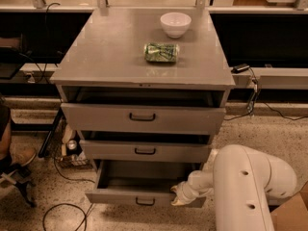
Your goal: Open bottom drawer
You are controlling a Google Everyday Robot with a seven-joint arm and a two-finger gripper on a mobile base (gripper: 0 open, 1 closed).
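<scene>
A grey three-drawer cabinet (pixel 139 52) fills the scene. The robot's white arm (pixel 250 186) enters from the near right. The bottom drawer (pixel 120 197) stands partly out, its front running left to right. The gripper (pixel 179 195) sits at that front's right end, right of the dark handle (pixel 145 202). Whether it grips anything cannot be told.

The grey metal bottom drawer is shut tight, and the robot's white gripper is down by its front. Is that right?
Not quite. The grey metal bottom drawer is not shut: it is pulled well out, so you can see down inside it. The rest is right: the white gripper is down by the drawer's front panel, near one end. The camera view shows this.
</scene>
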